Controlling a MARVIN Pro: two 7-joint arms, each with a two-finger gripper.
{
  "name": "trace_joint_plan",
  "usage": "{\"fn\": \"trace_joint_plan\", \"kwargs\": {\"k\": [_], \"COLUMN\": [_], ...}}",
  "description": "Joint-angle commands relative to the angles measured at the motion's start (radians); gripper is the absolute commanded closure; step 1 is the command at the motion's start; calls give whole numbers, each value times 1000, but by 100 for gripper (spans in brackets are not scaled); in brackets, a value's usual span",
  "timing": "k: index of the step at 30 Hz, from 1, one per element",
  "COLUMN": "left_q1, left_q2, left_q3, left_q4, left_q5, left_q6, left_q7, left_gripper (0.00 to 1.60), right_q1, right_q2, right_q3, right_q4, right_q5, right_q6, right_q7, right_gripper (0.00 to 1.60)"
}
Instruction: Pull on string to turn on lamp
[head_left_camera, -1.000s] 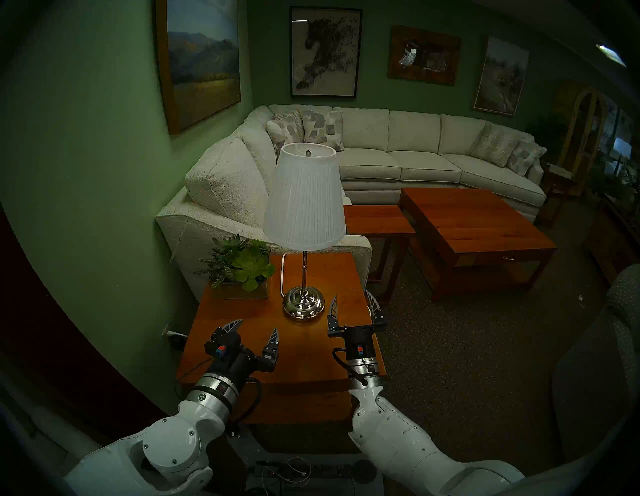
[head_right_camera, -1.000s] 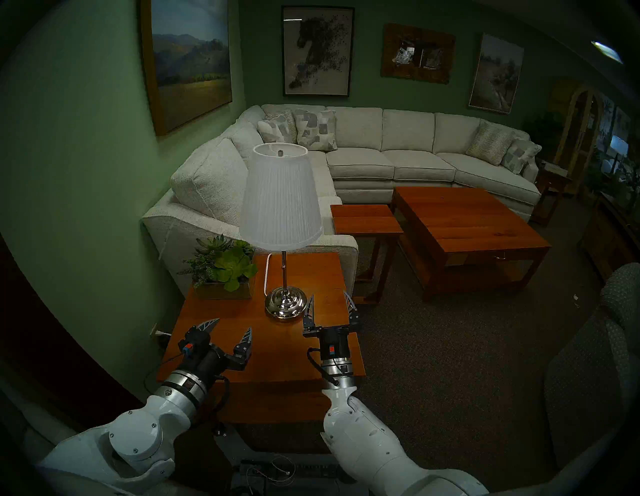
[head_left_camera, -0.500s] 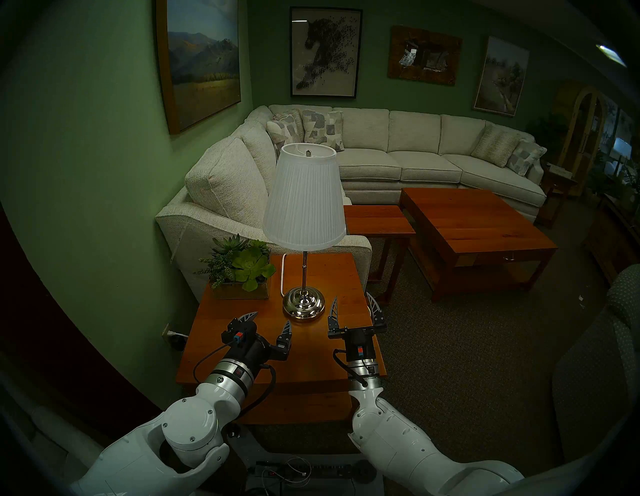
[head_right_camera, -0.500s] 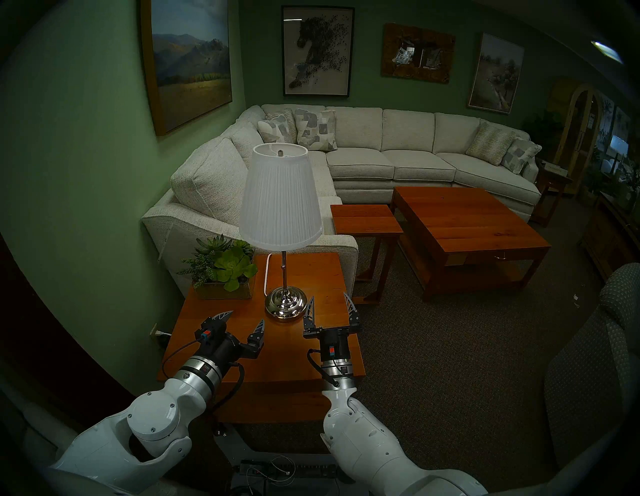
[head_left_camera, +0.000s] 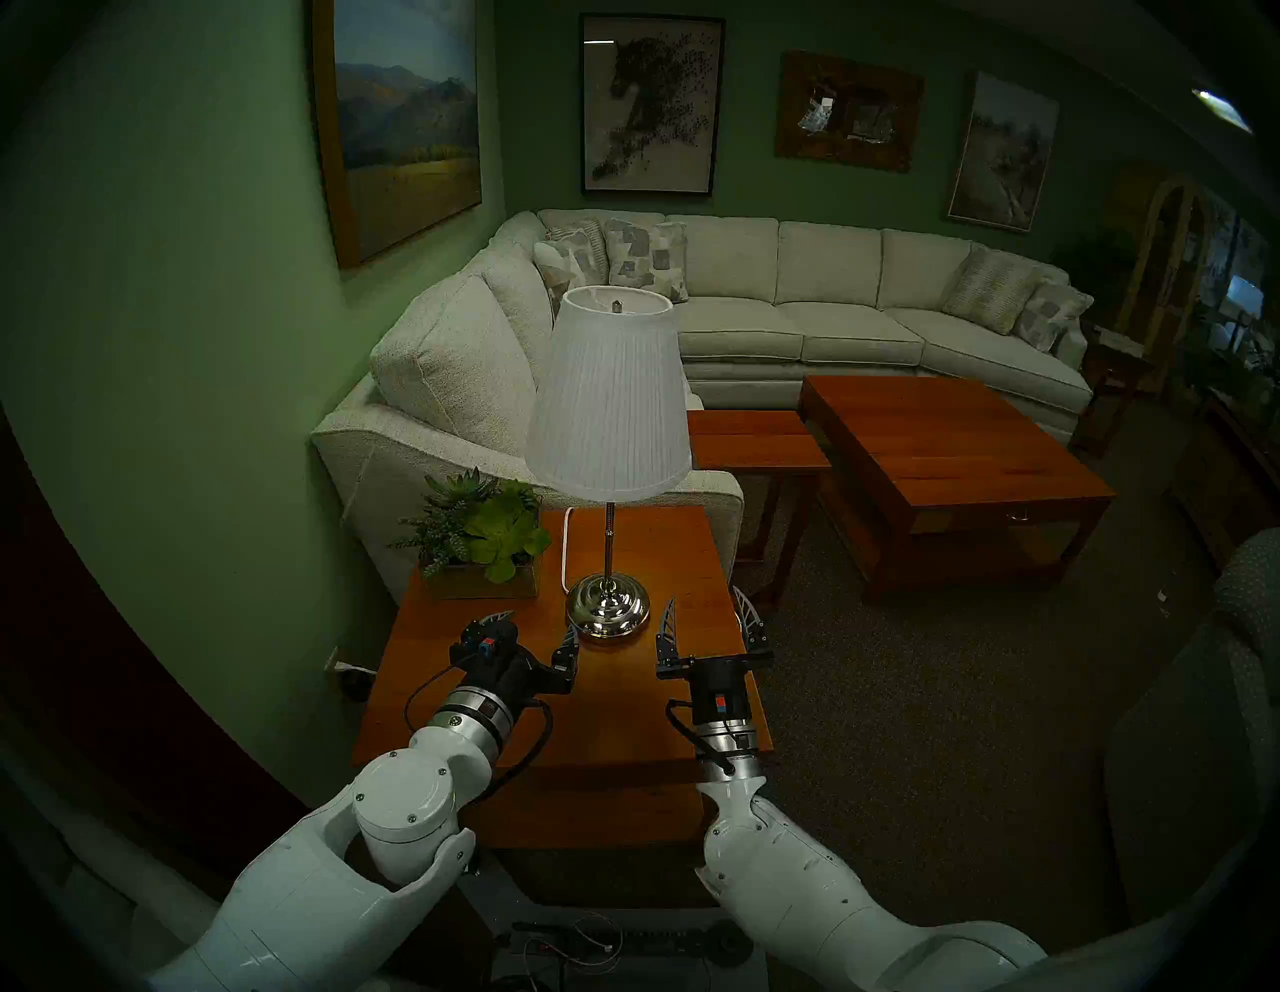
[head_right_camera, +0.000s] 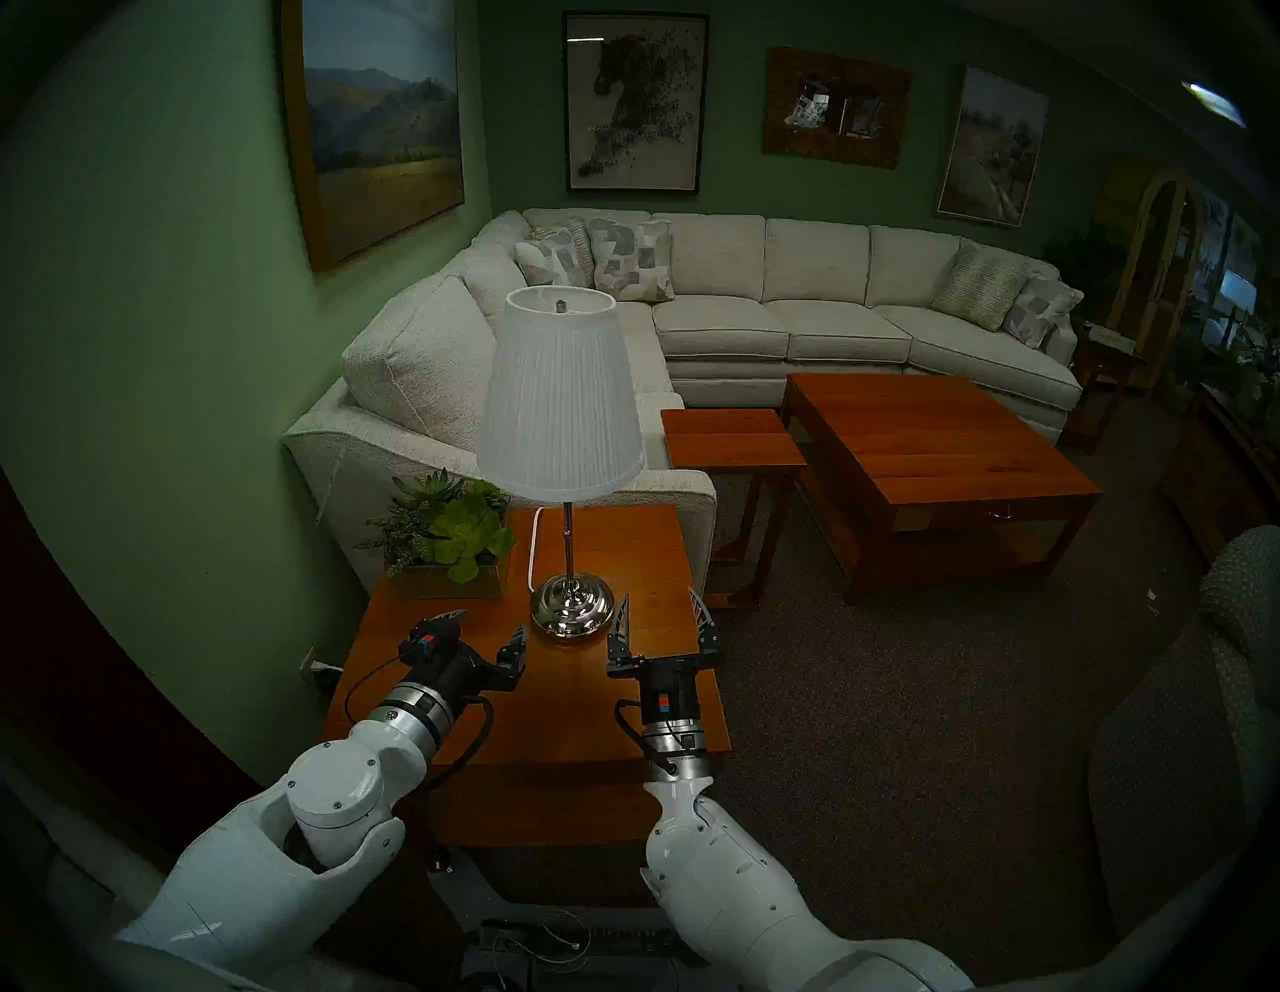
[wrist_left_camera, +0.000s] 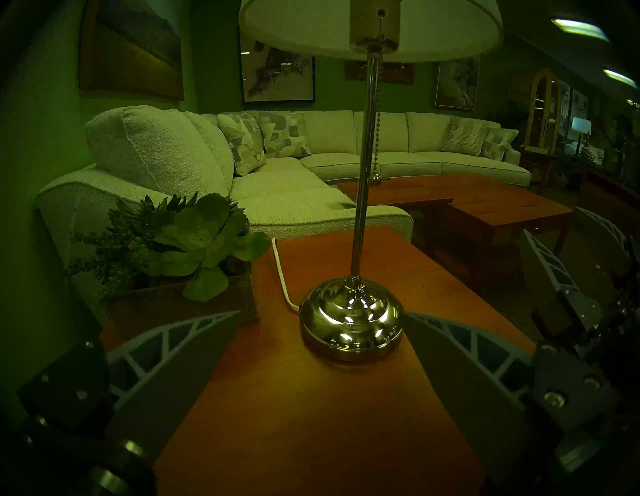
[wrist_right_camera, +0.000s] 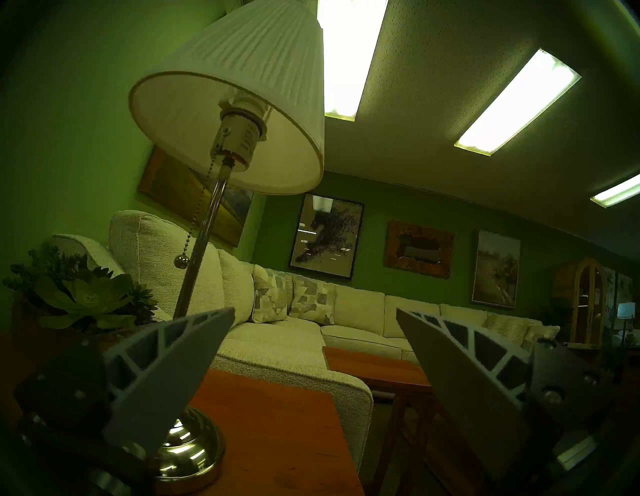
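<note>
My left claw (head_left_camera: 537, 627) gapes empty before the lamp (head_left_camera: 608, 443) base — I should rise to the string's (wrist_left_camera: 376, 145) knob, then pinch there.

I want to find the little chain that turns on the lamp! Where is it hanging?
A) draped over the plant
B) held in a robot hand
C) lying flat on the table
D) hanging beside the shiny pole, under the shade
D: the beaded chain dangles free beside the lamp pole, under the shade, ending in a small knob.
</note>
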Motion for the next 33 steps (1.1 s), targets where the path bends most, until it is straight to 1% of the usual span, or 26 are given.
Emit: {"fn": "trace_joint_plan", "kwargs": {"k": [1,2,3,4,5,6,9,12,13,18,20,21,22,23,24,25,27,28,29,31,33], "left_q1": [-113,-130,-117,-151,-133,-159,-165,-205,-198,-256,-258,-284,-265,-302,-283,-310,-305,-333,-319,-350,-359], "left_q2": [-58,-66,-73,-80,-89,-96,-117,-149,-160,-215,-233,-243,-254,-259,-269,-276,-292,-294,-299,-306,-316], "left_q3": [-36,-34,-40,-29,-36,-27,-25,-17,-19,-6,-9,-5,-13,-5,-14,-9,-16,-14,-24,-36,-52], "left_q4": [43,56,54,75,70,83,85,91,83,94,97,112,105,127,120,137,144,164,161,187,198], "left_q5": [14,16,19,22,27,30,38,46,49,55,58,59,62,63,69,70,78,81,86,92,96], "left_q6": [1,5,3,11,8,13,12,13,10,12,10,13,7,13,8,11,7,9,3,2,-3], "left_q7": [-21,-26,-29,-34,-36,-40,-47,-60,-63,-79,-85,-90,-92,-96,-99,-102,-109,-113,-116,-124,-131], "left_gripper": [0,0,0,0,0,0,0,0,0,0,0,0,0,0,0,0,0,0,0,0,0], "right_q1": [24,24,24,24,24,24,24,24,24,25,26,26,26,26,26,27,27,27,27,28,28], "right_q2": [-6,-6,-6,-7,-7,-7,-8,-9,-9,-11,-11,-11,-11,-12,-12,-12,-12,-12,-12,-12,-12], "right_q3": [-1,-1,0,0,0,1,2,3,3,5,5,6,6,6,6,6,7,7,7,7,7], "right_q4": [-20,-20,-19,-19,-18,-18,-17,-16,-16,-15,-15,-15,-15,-15,-15,-16,-16,-16,-17,-17,-17], "right_q5": [-4,-4,-4,-4,-4,-4,-5,-5,-5,-6,-6,-6,-6,-7,-7,-7,-7,-8,-8,-9,-9], "right_q6": [-5,-5,-5,-5,-5,-5,-5,-5,-5,-5,-5,-5,-5,-5,-5,-5,-5,-5,-5,-5,-5], "right_q7": [1,1,1,1,1,1,1,1,1,2,2,2,2,2,2,2,2,2,2,3,3], "right_gripper": [0,0,0,0,0,0,0,0,0,0,0,0,0,0,0,0,0,0,0,0,0]}}
